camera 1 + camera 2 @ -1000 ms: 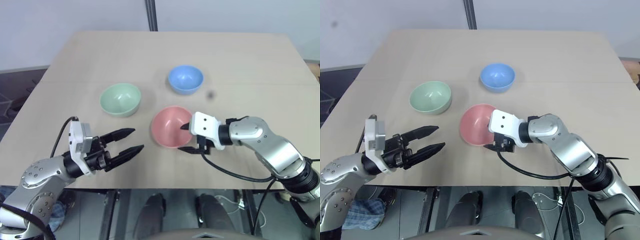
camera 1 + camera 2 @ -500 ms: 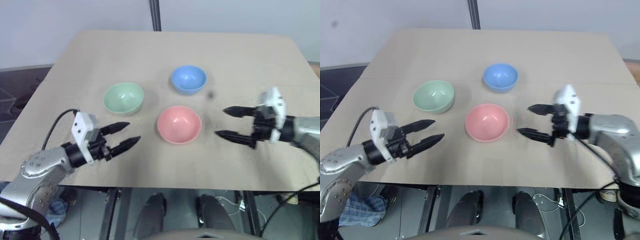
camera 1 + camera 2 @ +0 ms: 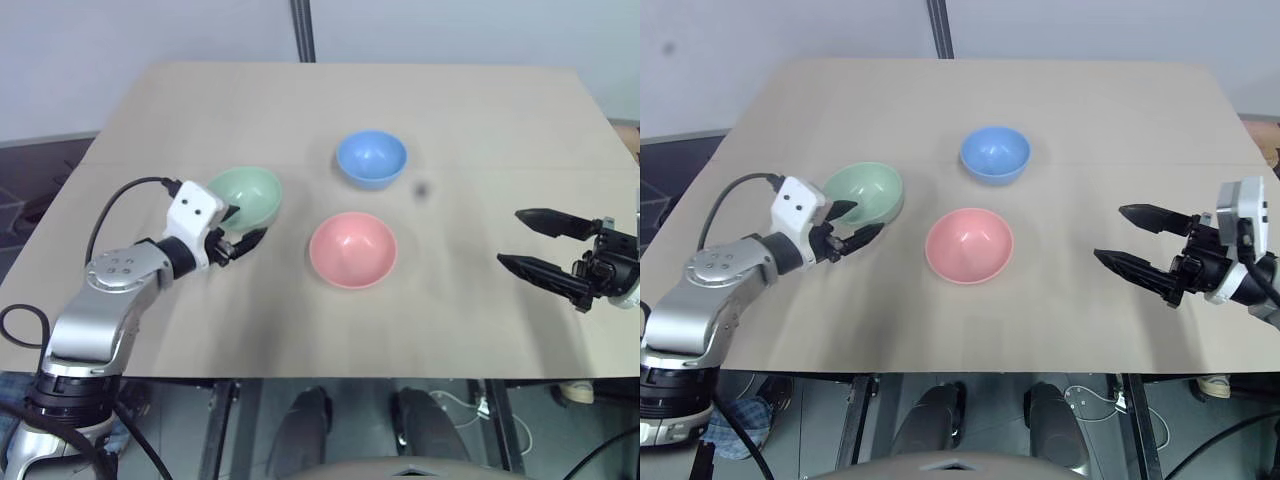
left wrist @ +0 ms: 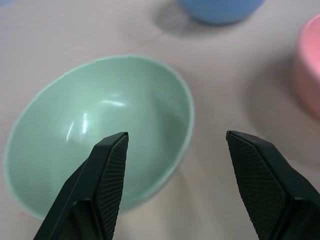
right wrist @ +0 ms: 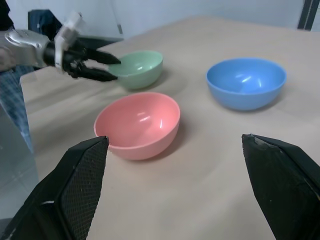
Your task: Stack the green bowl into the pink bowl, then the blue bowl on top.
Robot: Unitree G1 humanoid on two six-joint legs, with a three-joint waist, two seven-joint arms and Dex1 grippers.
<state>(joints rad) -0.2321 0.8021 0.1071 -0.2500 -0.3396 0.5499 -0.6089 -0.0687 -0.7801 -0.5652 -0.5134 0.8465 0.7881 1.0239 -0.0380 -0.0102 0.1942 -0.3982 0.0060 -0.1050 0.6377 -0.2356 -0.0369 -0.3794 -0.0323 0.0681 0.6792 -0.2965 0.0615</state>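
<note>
On the tan table (image 3: 300, 110), the left gripper (image 3: 238, 228) straddles the near rim of the green bowl (image 3: 248, 194), fingers spread wide, one over the hollow and one outside the wall. The pink bowl (image 3: 352, 249) sits just beside it, the blue bowl (image 3: 371, 158) behind. The right gripper (image 3: 535, 243) hangs wide and empty, well apart. A shallow pinch on that smooth, curved wall could slip, tipping or skidding the bowl.
</note>
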